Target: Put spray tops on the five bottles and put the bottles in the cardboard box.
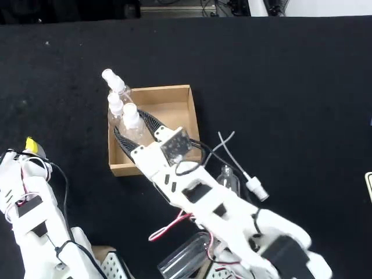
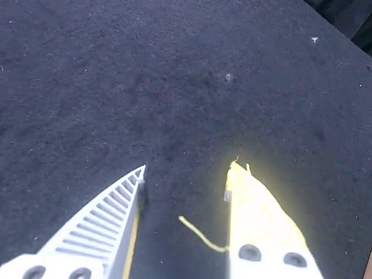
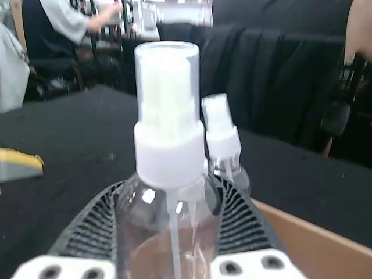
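Clear bottle point(image 3: 168, 232), spray top point(image 3: 167, 116) on, sits clamped in the right gripper point(image 1: 128, 121) in the cardboard box point(image 1: 174, 107), beside two capped bottles point(image 1: 116, 104). Released tilted, it could topple them. Left gripper point(image 2: 186, 174) hangs open over bare table point(image 2: 174, 87).

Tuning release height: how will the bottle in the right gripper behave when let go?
The bottle looks clear and empty, so probably light. Tall, narrow, capped by a spray top, so apt to tip. Smooth plastic in the right gripper may slip.
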You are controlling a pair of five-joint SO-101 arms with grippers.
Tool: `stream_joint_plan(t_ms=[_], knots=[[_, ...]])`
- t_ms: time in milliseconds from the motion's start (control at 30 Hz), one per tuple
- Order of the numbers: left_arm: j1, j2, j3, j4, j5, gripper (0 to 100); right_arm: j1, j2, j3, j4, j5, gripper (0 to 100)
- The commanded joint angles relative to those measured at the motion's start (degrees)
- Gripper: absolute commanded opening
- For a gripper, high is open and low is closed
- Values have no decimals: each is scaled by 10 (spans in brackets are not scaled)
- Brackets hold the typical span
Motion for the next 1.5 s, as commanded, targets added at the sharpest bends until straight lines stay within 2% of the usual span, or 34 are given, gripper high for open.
stream_joint_plan(t_ms=[0,233,433,1200,1367,1467], knots=[[-3,-9,-12,-11,4,195,-9,44,-58,-19,-4,10],[-2,-9,-12,-12,4,195,-10,102,-90,-19,-4,10],[-2,-10,-12,-12,4,195,-40,139,-109,-19,-2,10],[15,-10,-12,-12,0,195,-47,149,-95,-15,-5,11],[15,-10,-12,-12,0,195,-55,180,-100,-19,-54,11],[15,-10,-12,-12,0,195,-54,196,-109,-19,-58,11]])
